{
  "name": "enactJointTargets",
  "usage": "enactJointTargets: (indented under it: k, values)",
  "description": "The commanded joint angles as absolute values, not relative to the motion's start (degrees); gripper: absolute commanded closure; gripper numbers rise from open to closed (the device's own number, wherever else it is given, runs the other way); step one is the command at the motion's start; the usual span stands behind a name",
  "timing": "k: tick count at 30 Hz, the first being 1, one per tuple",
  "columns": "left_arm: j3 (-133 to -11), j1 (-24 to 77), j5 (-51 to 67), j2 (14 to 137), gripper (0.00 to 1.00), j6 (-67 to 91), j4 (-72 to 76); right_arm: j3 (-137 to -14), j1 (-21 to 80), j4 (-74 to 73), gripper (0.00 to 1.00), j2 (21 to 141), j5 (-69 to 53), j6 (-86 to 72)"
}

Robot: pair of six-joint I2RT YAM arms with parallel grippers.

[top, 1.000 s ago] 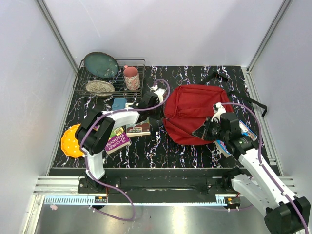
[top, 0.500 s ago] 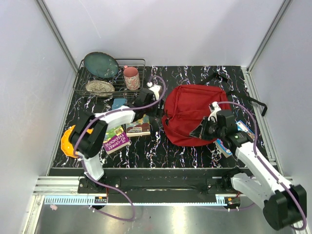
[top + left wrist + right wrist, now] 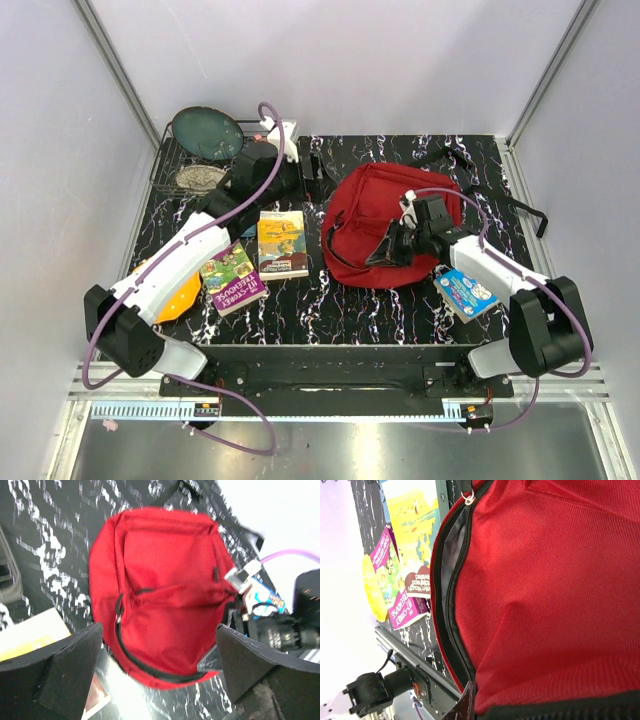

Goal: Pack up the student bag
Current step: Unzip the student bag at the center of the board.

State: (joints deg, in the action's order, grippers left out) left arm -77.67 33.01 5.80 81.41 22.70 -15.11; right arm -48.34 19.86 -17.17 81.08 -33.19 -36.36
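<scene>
On the black table veined with white, right of centre, the student bag lies as a slack, rounded hump of ribbed red cloth, with a black strap trailing toward the back right corner. A black zipper curves along its left edge, parted enough to show smooth grey lining, and a small metal pull ring sits at one end of the slit. The right gripper is at the bag's near edge, nearly closed and pinching the red fabric beside that zipper; cloth fills almost all of its wrist view. The left gripper hangs just left of the bag's far side, spread wide and holding nothing, with the bag framed between its dark wedge-shaped fingers. Left of the bag lies a glossy yellow book, with a purple book just beside it. An orange-yellow round plate is partly hidden under the left arm. At the back left a wire rack holds a teal plate and a speckled dish, and the left arm crosses in front of it. A flat blue-and-white pack lies just beside the right forearm.
</scene>
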Motion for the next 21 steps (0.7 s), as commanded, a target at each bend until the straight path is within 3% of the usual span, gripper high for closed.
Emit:
enactJointTargets:
  k: [1,6,9,10,11,12,14,18,21]
  values:
    - [-76.5,33.0,6.6,77.9,0.01,24.3,-25.3,-55.1,22.1,-23.4,0.97,79.8,-29.5,-30.1]
    - [-61.9,33.4,2.9,70.2,0.01,25.5,-18.2,-52.7,22.8,-25.1,1.00,86.9,-32.2,-19.6]
    - [-57.0,33.6,1.1,66.5,0.01,27.8,-18.8,-47.7,23.6,-25.4,0.96,86.0,-30.3,-20.6]
    - [-56.7,33.7,1.8,65.6,0.01,27.9,-19.5,-45.9,23.7,-25.1,0.86,85.1,-29.3,-23.0]
    - [-55.0,34.4,1.8,64.5,0.01,27.9,-19.6,-45.4,23.6,-25.4,0.59,84.3,-26.5,-24.4]
    - [-54.1,34.7,1.8,62.8,0.01,27.9,-19.3,-45.0,23.6,-25.2,0.46,82.4,-23.1,-25.7]
    - [-52.7,35.0,2.2,61.4,0.01,28.2,-19.5,-44.1,23.6,-23.4,0.30,78.6,-23.1,-28.9]
    - [-52.6,35.7,3.3,58.6,0.01,28.5,-23.2,-43.9,23.6,-22.6,0.13,68.1,-18.1,-37.6]
    - [-52.0,35.8,3.1,57.7,0.01,28.4,-23.1,-43.3,23.6,-26.4,0.12,58.8,-7.4,-44.9]
